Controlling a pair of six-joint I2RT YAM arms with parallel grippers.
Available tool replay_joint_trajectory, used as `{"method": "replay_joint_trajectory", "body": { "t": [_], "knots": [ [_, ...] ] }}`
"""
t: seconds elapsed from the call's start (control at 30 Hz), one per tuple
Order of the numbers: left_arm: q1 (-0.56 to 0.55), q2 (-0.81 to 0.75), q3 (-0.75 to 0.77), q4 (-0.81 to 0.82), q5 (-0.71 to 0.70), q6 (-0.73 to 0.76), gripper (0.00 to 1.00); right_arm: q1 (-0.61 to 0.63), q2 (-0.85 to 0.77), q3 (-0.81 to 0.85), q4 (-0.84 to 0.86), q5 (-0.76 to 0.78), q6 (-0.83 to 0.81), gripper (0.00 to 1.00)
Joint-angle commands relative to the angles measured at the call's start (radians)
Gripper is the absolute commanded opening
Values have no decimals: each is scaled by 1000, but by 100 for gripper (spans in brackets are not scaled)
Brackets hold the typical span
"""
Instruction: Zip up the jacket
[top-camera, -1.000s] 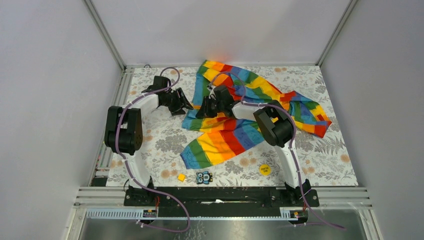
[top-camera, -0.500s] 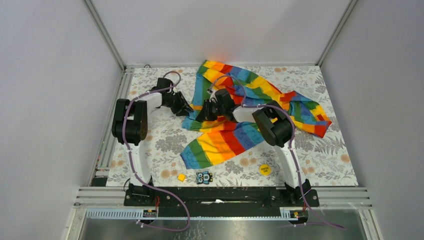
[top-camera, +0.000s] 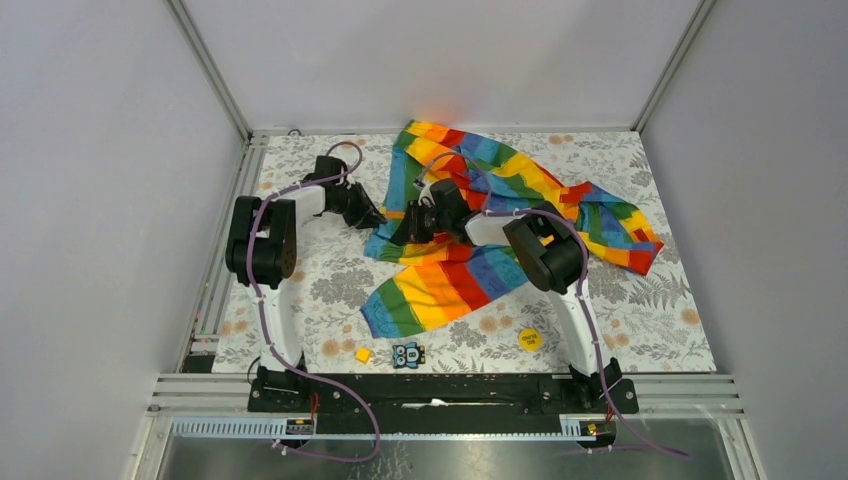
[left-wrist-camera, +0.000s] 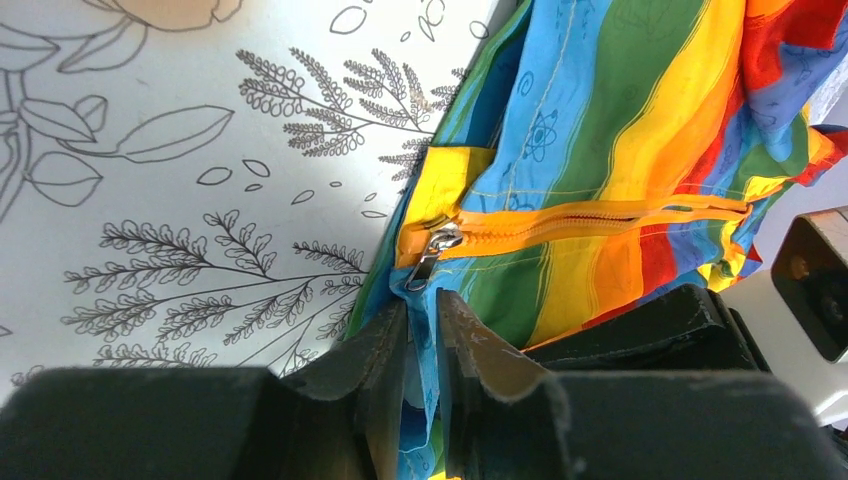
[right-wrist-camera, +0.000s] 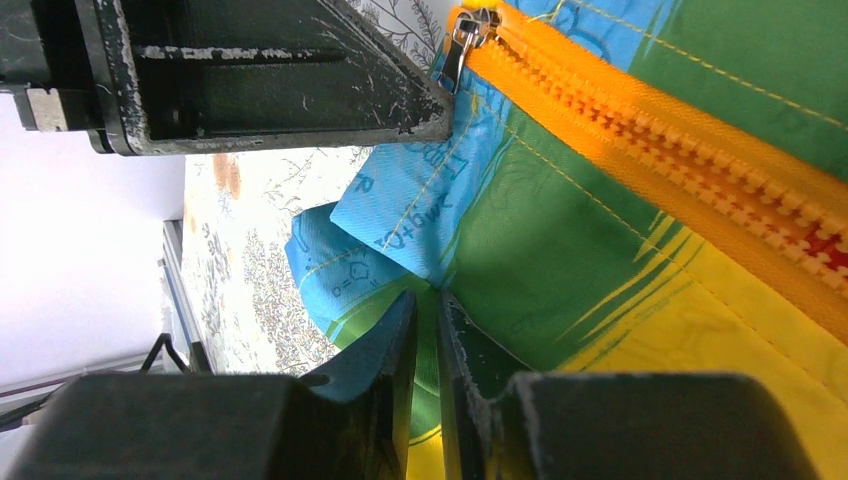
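**1. Left gripper** (top-camera: 371, 214): at the left edge of the jacket's hem. Its fingers are nearly closed around a fold of blue hem cloth, just below the zipper pull (left-wrist-camera: 432, 255). Judged purpose: to anchor that end so the slider has something to pull against.

**2. Jacket** (top-camera: 520, 175): rainbow stripes. It lies crumpled on the flower-patterned table (top-camera: 320, 290), at far centre. One sleeve is thrown right and another part trails toward the near edge. The orange zipper strip (left-wrist-camera: 590, 218) runs away from the hem, with the slider at its hem end. By that, the zipping seems barely begun. Whether the teeth beyond the slider are meshed cannot be told.

**3. Right gripper** (top-camera: 405, 228): just beside the left one. Its fingers are closing on a green-and-blue fold next to the zipper strip, probably to hold the cloth taut. It does not hold the pull.

**4. Near edge:** yellow cube (top-camera: 363, 354), small owl card (top-camera: 408, 354), yellow disc (top-camera: 529, 338). All three lie apart from the jacket.
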Motion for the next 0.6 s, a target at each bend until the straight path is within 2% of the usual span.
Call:
{"method": "replay_joint_trajectory", "body": {
  "t": [0.0, 0.2, 0.57],
  "knots": [
    [5, -19, 20, 30, -89, 37, 23, 10, 39, -13, 3, -31, 11, 20],
    [3, -27, 45, 5, -132, 71, 36, 10, 49, -5, 13, -47, 22, 19],
    [-1, 25, 69, 5, -149, 57, 33, 10, 44, -13, 24, -50, 27, 17]
  ]
}}
